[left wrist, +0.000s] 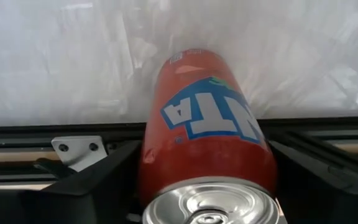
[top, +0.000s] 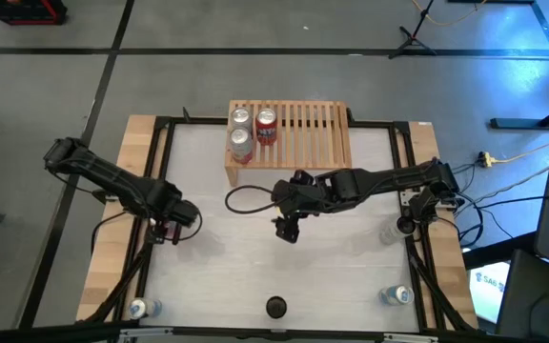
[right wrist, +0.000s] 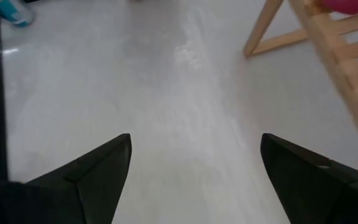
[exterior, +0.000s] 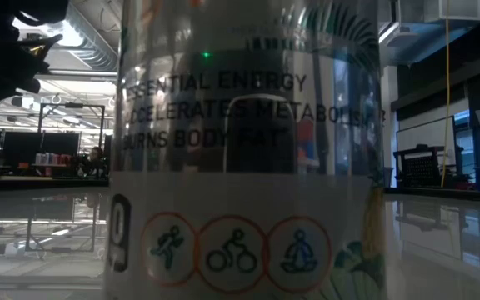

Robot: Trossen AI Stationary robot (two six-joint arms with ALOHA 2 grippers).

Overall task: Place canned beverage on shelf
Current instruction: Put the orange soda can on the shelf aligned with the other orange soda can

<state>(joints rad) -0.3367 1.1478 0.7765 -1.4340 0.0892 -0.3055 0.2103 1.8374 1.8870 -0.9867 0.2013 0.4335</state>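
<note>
The light-wood slatted shelf (top: 298,141) stands at the table's far middle with three cans (top: 242,118) on its left part. My left gripper (top: 173,229) is at the table's left side, shut on an orange can (left wrist: 207,124) with a blue label. My right gripper (top: 288,229) is open and empty over the table's middle, near the shelf's near edge. In the right wrist view its fingers (right wrist: 194,165) frame bare table, with a shelf leg (right wrist: 263,31) ahead. My left gripper pinches the orange can's sides near its lid end (left wrist: 166,180) between its two fingers (left wrist: 98,180). The can lies along the fingers, its silver lid (left wrist: 213,202) toward the wrist and its base pointing away. Whether its base rests on the table, I cannot tell.
Single cans stand at the near left (top: 139,308), near right (top: 398,295) and right side (top: 389,232). A can (top: 275,307) with printed text fills the low view (exterior: 240,167). A black frame rail (left wrist: 328,127) runs along the table's sides.
</note>
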